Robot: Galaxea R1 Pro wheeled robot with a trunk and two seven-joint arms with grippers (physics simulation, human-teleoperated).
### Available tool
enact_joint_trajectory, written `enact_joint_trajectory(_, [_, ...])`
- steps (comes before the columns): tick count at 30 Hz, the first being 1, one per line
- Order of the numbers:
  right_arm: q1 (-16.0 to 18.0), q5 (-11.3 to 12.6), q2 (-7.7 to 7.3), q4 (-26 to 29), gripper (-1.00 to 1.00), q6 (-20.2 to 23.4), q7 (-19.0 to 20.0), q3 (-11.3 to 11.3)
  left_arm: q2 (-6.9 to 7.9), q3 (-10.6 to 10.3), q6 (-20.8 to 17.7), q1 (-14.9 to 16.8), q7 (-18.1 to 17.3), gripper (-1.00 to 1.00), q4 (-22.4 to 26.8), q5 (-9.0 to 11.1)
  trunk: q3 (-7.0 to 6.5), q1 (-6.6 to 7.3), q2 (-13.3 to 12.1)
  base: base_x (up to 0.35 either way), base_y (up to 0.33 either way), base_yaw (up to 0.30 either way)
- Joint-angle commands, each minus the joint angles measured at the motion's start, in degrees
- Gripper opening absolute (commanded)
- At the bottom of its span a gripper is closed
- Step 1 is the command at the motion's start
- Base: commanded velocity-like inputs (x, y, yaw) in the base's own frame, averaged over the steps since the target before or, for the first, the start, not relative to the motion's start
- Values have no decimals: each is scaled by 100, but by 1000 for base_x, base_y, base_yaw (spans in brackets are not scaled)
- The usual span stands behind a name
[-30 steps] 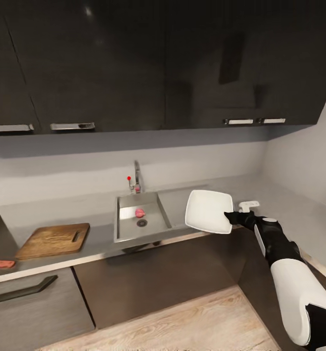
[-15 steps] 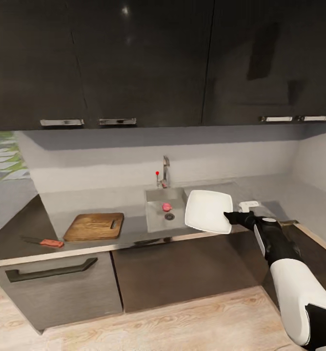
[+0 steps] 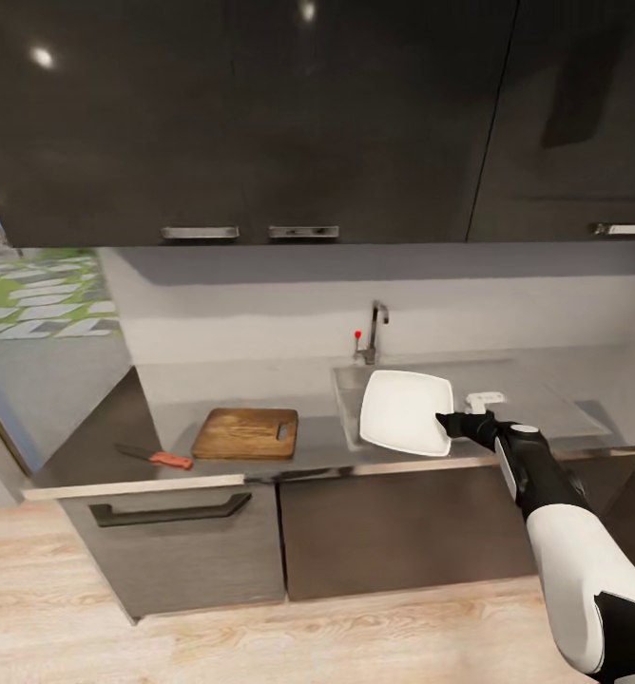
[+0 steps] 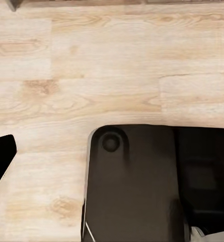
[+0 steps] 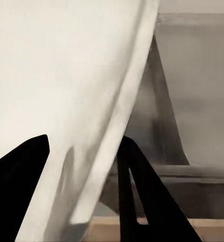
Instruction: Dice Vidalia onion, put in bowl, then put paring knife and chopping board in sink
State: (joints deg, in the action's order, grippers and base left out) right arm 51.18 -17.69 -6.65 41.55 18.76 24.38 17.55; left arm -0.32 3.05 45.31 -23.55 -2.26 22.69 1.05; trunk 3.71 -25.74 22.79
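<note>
Kitchen view has swung since a second ago: the camera turned, so the sink [image 3: 348,404] now sits behind the white bowl [image 3: 406,411], which stays pinched at its edge by the right tool [image 3: 448,421], closed on the rim. Chopping board [image 3: 245,433] lies on the dark grey desk [image 3: 99,446] beside the sink, paring knife [image 3: 155,457] left of it. Bowl is not yet set down. Black cabinets [image 3: 260,114] hang above; wood floor [image 3: 51,598] lies below. Left tool's state cannot be told.
</note>
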Motion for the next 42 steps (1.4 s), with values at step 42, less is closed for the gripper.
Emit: enact_joint_trajectory(42, [-731,-1349,1664,2962,-100,1669,50,20,-3,20,4,0,-12,100,7,9,12,-5,13,80,163,1])
